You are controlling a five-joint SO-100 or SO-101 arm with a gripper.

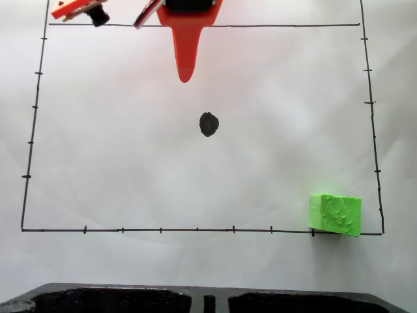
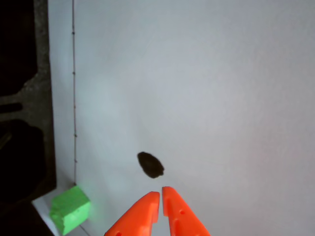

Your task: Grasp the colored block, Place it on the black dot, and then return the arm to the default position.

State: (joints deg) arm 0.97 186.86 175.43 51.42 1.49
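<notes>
The lime-green colored block (image 1: 335, 214) rests on the white paper at the lower right corner of the drawn frame, touching the border line. In the wrist view the colored block (image 2: 70, 209) lies at the lower left. The black dot (image 1: 208, 124) sits near the paper's middle, bare; the wrist view shows the black dot (image 2: 150, 164) just ahead of the jaw tips. The orange arm's gripper (image 1: 186, 77) hangs at the top centre, above the dot and far from the block. In the wrist view the gripper (image 2: 161, 192) is shut, its two pointed jaws together with nothing between them.
A thin black border with ticks (image 1: 195, 229) frames the white paper. A black foam tray (image 1: 195, 300) lies along the bottom edge of the fixed view and at the left in the wrist view (image 2: 19, 128). An orange camera module (image 1: 81, 9) shows at top left.
</notes>
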